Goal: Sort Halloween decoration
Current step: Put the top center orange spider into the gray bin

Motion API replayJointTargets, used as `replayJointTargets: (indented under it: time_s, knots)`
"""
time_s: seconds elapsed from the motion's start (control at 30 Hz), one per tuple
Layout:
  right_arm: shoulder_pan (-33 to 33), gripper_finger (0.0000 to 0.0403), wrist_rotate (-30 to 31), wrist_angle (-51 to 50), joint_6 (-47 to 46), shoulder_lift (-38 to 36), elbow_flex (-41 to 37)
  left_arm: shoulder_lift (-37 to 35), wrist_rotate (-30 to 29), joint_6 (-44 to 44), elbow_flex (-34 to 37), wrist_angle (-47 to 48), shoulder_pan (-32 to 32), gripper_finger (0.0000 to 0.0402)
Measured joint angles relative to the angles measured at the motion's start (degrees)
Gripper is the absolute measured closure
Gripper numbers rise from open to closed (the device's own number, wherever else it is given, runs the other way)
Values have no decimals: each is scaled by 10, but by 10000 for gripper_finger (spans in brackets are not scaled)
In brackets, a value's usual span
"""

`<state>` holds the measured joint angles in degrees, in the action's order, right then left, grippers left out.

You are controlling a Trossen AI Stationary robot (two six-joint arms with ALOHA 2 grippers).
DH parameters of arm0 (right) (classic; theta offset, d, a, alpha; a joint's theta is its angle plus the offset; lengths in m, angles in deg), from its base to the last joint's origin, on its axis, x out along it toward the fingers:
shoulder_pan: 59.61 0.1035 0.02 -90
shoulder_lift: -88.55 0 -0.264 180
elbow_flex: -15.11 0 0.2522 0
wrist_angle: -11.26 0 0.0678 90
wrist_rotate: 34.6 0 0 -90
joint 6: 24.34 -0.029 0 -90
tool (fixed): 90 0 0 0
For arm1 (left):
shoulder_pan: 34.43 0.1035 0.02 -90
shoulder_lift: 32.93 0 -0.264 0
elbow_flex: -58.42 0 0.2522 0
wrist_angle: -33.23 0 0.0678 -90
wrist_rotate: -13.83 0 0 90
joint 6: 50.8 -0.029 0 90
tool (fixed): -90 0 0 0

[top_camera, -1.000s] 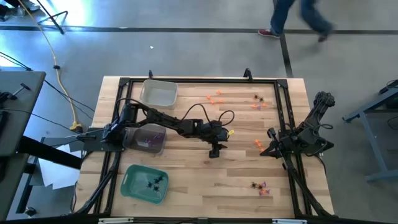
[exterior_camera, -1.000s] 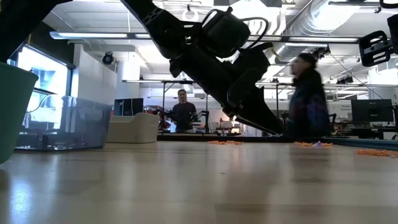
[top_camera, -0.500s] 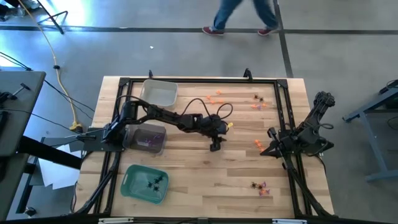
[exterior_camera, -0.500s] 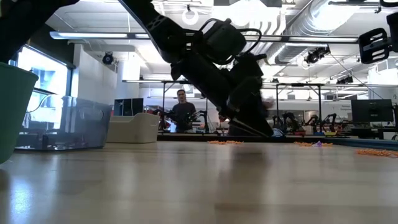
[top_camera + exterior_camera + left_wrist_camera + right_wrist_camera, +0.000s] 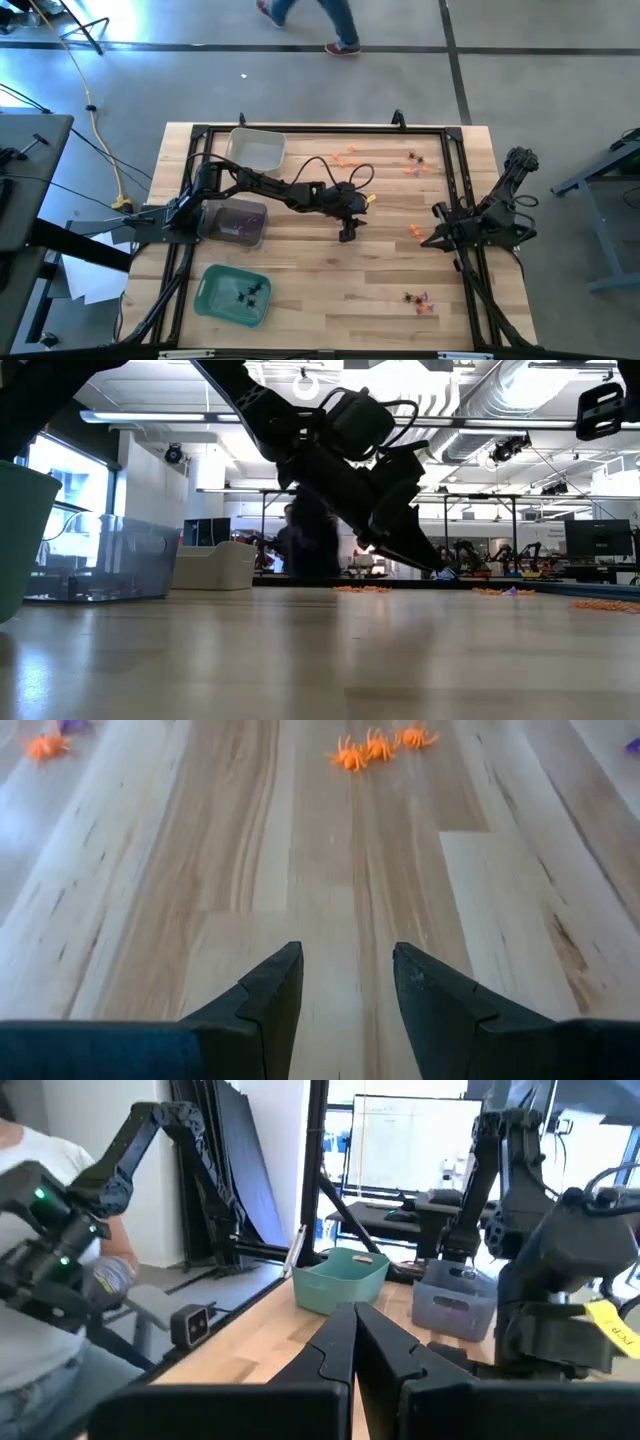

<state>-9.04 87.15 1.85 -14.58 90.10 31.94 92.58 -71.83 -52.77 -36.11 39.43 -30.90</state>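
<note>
The Halloween trinkets lie in small groups on the wooden table: orange ones at the far middle point(image 5: 345, 158), a mixed group at the far right point(image 5: 415, 165), orange ones at the right middle point(image 5: 413, 232) and a mixed group near the front right point(image 5: 418, 300). My left gripper point(image 5: 347, 233) is open and empty, low over the bare middle of the table, fingers slanting down toward the right. In the left wrist view point(image 5: 345, 982) three orange spider trinkets point(image 5: 380, 745) lie well ahead of it. My right gripper point(image 5: 435, 240) is shut and is held up over the table's right side.
A white tray point(image 5: 255, 150) stands at the far left, a clear tray with purple trinkets point(image 5: 237, 222) at the left middle, and a green tray with black spiders point(image 5: 235, 293) at the near left. A black frame point(image 5: 320, 130) runs around the table. A person walks past beyond the far edge.
My left gripper has gone a little toward the table's far edge, still open and empty. The person behind the table has walked toward the left.
</note>
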Motion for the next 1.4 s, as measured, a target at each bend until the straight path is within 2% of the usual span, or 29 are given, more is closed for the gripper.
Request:
replayJointTargets:
  time_s: [0.13, 0.43, 0.63, 0.83, 0.97, 1.1, 1.17, 1.23, 1.33, 1.4]
  knots:
    - [0, 402, 0, 24, 67, 0, 0, 0, 0, 23, 0, -2, 0, 255]
    - [0, 402, -20, 91, 81, 0, 0, 0, -1, 66, 0, -5, 0, 255]
    - [0, 402, 48, 122, 116, 0, 0, 0, -42, 99, 0, -9, 0, 255]
    - [0, 402, 124, 120, 97, 0, 0, 0, -53, 110, 0, -27, 0, 255]
    - [0, 402, 99, 119, 34, 0, 0, 0, -72, 122, 0, -34, 0, 255]
    - [0, 402, 69, 134, 46, 0, 0, 0, -86, 139, 0, -35, 3, 255]
    - [0, 402, 78, 145, 38, 0, 0, 0, -87, 148, 0, -34, 5, 255]
    - [-3, 402, 146, 148, 15, 0, 0, 0, -87, 154, 0, -31, 6, 255]
    - [-13, 402, 334, 109, -18, 0, 0, 0, -87, 154, 0, -26, 7, 255]
    - [-24, 402, 409, 83, -28, 0, 0, 0, -87, 154, 0, -27, 6, 255]
